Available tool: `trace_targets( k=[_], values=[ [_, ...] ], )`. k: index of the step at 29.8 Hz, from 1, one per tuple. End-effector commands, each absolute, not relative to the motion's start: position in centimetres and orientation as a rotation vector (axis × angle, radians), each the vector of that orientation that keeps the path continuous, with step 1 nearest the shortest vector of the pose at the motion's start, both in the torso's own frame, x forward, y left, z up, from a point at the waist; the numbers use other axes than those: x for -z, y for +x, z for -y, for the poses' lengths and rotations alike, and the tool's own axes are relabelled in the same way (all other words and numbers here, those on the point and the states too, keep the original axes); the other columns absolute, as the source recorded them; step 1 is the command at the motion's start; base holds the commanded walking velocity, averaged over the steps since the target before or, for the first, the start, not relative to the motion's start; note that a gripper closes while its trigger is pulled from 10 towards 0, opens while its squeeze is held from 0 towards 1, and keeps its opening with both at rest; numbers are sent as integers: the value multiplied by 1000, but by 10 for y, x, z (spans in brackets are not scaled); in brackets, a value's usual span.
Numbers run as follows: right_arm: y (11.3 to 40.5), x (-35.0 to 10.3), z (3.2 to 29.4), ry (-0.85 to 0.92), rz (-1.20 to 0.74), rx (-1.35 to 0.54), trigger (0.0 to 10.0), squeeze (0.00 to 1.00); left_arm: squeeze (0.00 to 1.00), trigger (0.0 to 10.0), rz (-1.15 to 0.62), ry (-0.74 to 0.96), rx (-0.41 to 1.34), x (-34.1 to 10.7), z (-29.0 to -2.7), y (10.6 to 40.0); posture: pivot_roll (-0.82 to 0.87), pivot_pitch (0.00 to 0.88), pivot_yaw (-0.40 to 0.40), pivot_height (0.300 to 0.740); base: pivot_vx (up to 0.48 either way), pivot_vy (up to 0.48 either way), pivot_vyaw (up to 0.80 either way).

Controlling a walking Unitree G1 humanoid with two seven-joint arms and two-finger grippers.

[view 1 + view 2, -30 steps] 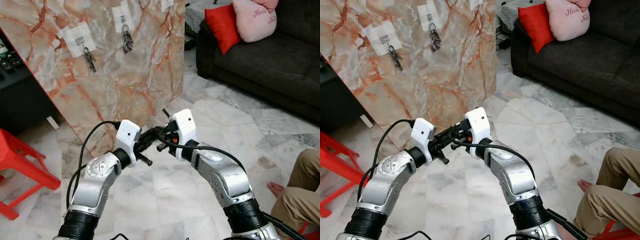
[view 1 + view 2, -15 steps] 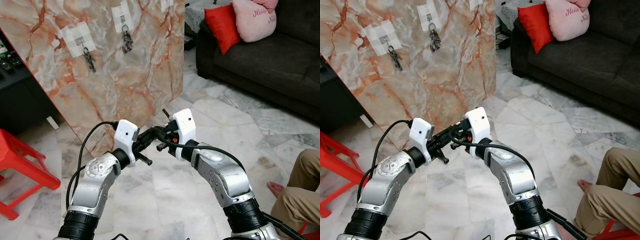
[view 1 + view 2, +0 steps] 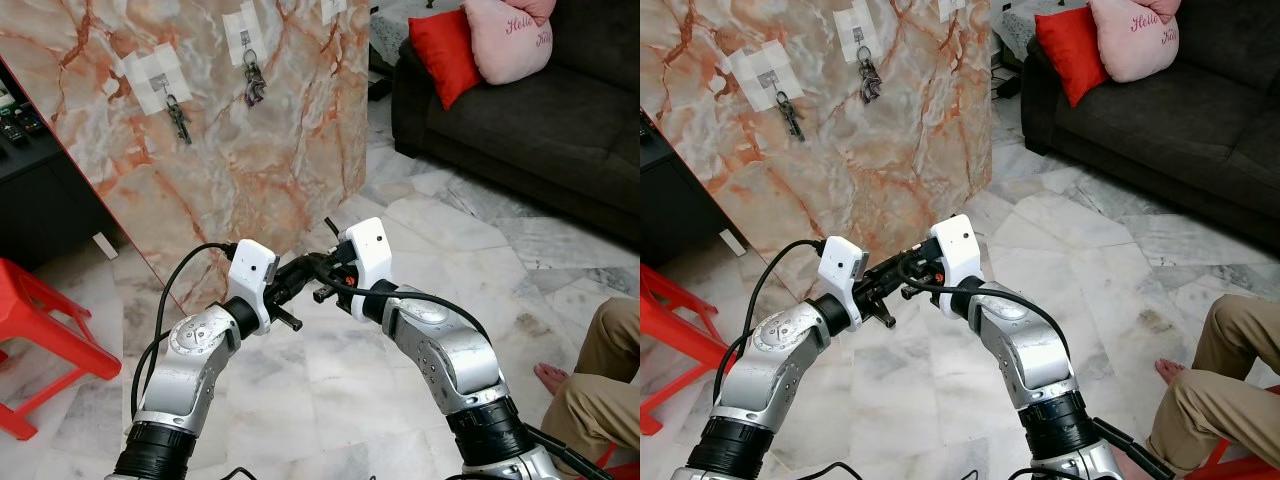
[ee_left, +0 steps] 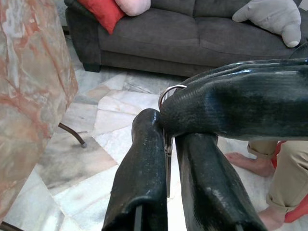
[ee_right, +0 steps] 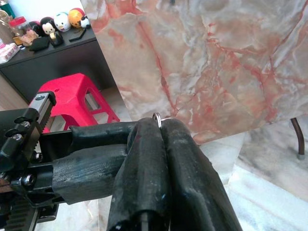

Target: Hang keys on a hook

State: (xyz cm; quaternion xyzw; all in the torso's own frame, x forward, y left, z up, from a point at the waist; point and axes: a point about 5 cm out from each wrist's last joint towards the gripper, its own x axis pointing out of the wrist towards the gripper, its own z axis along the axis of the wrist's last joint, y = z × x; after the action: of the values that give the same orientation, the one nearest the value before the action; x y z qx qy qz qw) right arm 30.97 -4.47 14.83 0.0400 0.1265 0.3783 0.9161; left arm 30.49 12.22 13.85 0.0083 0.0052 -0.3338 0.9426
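A small metal key ring (image 5: pixel 157 117) pokes out between the shut fingertips of my right gripper (image 5: pixel 159 126). My left gripper (image 4: pixel 166 131) meets it fingertip to fingertip and is slightly open around the same keys, with the ring (image 4: pixel 168 90) showing beside its fingers. Both grippers (image 3: pixel 308 271) are held together at chest height, in front of and below a marble panel (image 3: pixel 260 170). The panel carries white patches with hooks. One bunch of keys (image 3: pixel 179 117) hangs on the left hook and another bunch (image 3: pixel 253 84) on the middle hook. A third patch (image 3: pixel 333 8) sits at the top edge.
A dark sofa (image 3: pixel 540 120) with a red cushion (image 3: pixel 445 52) and a pink cushion (image 3: pixel 510 36) stands at the right. A red stool (image 3: pixel 40 335) and a black cabinet (image 3: pixel 35 195) are at the left. A seated person's leg and bare foot (image 3: pixel 598 370) are at the lower right.
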Motion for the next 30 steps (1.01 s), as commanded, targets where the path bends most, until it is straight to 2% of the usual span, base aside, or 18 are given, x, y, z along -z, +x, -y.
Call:
trace_targets(
  k=[1,5,6,17,30],
  values=[
    [306,-139,40,88,-313,-796,10000,0,1000,10000,39,18,706,-147,-118,304,-49,86,23,740,0,0,0],
    [307,-139,40,91,-313,-791,10000,0,992,10000,35,9,704,-147,-118,304,-50,86,23,740,0,0,0],
    [307,-139,41,100,-313,-786,10000,0,0,10000,30,-3,709,-147,-118,303,-50,86,23,740,0,0,0],
    [316,-146,46,206,-306,-709,10000,0,0,10000,6,7,730,-143,-117,301,-51,86,23,740,0,0,0],
    [313,-143,42,218,-324,-717,10000,0,0,10000,7,-9,732,-144,-117,302,-49,86,23,740,0,0,0]
  ],
)
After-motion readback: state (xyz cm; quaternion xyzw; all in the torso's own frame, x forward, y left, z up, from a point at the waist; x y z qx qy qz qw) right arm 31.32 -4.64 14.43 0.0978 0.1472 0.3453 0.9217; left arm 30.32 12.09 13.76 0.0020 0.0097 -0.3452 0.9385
